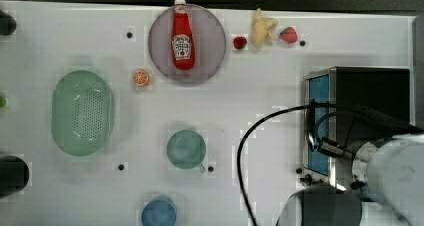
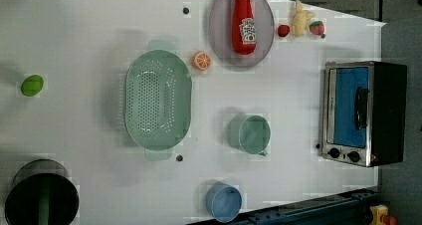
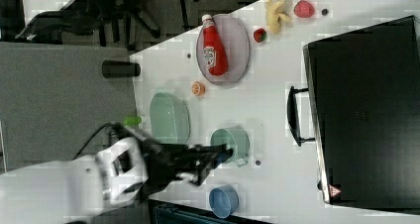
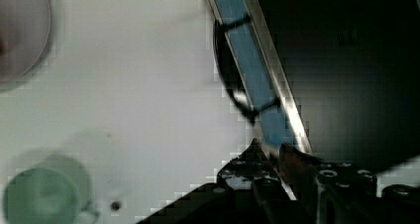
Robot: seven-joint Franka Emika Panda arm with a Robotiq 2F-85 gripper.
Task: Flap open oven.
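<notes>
Hovering above the oven's front edge in the wrist view, gripper [image 4: 267,152] nearly pressed together, pinching nothing, fingertips just beside the lower end of the blue glass door. Approaching, judging by this; door still shut. Sitting at three o'clock on the table [image 1: 260,86] in the top view, the oven [image 1: 370,93]. Needing next: hooking the dark handle [image 4: 225,60] at the door's top and pulling outward, downward.
</notes>
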